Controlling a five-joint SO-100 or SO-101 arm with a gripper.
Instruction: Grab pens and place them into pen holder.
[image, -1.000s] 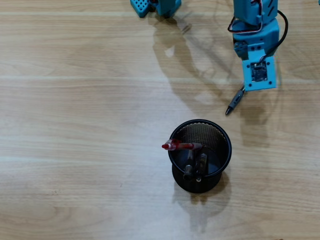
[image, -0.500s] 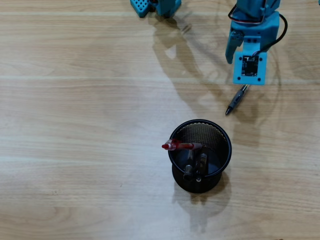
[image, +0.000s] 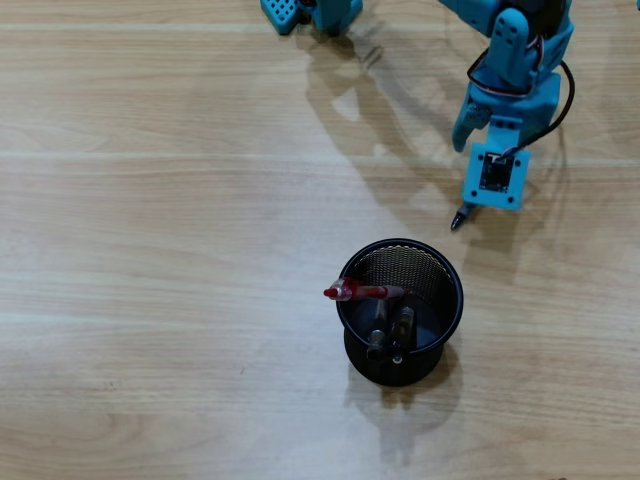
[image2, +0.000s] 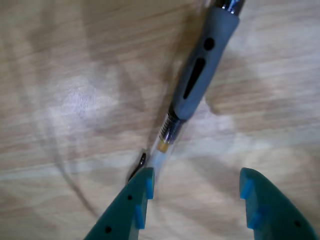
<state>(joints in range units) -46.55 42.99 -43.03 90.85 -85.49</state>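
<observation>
No writing can be read on anything. In the wrist view the gripper (image2: 196, 186) stands open at the bottom edge, its fingers either side of a clear-and-grey pen (image2: 200, 75) lying on the table (image2: 60, 75). In the overhead view the black mesh pen holder (image: 450, 300), lower centre, holds a red pen (image: 362, 292) and two dark ones (image: 391, 330), with the blue arm (image: 510, 70) bent over the loose pen at upper right.

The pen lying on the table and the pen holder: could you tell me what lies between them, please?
Nothing but bare wood. In the overhead view, the table is clear between the pen's tip and the pen holder. The gripper covers the pen's other end.
</observation>
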